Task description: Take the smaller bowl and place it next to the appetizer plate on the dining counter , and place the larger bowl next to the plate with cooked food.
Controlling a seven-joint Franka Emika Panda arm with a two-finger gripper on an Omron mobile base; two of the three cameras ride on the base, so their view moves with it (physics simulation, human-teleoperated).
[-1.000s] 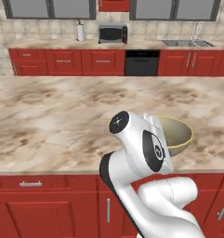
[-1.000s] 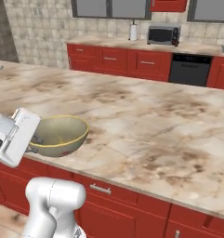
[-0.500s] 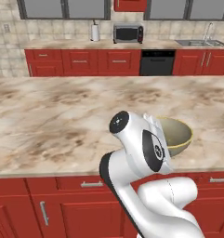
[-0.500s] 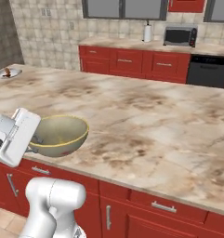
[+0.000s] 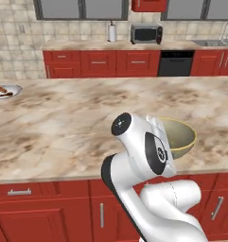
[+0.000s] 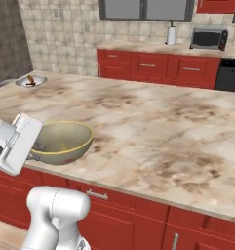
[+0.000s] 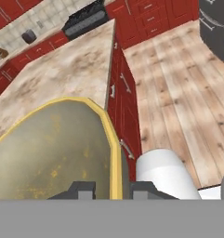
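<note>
The base has driven sideways along the dining counter, so the plate with cooked food (image 5: 5, 90) has come into sight at the tabletop's (image 5: 73, 118) far left end, while the larger bowl (image 5: 180, 138) rides along unchanged. The gripper (image 7: 112, 188) is pinched narrowly on its yellowish rim, one finger inside, one outside. Glazed ceramic likely handles heavy, rigid and slippery; a rim hold could let it tip.

Larger bowl (image 5: 180, 137), deep beige-olive with a pale yellow rim, upright near the front edge of the marbled desk (image 6: 148, 122), its rim clamped between the fingers (image 7: 83, 188). Plate with cooked food (image 5: 5, 90), small, white, bearing brown sticks, at the desk's far left end
</note>
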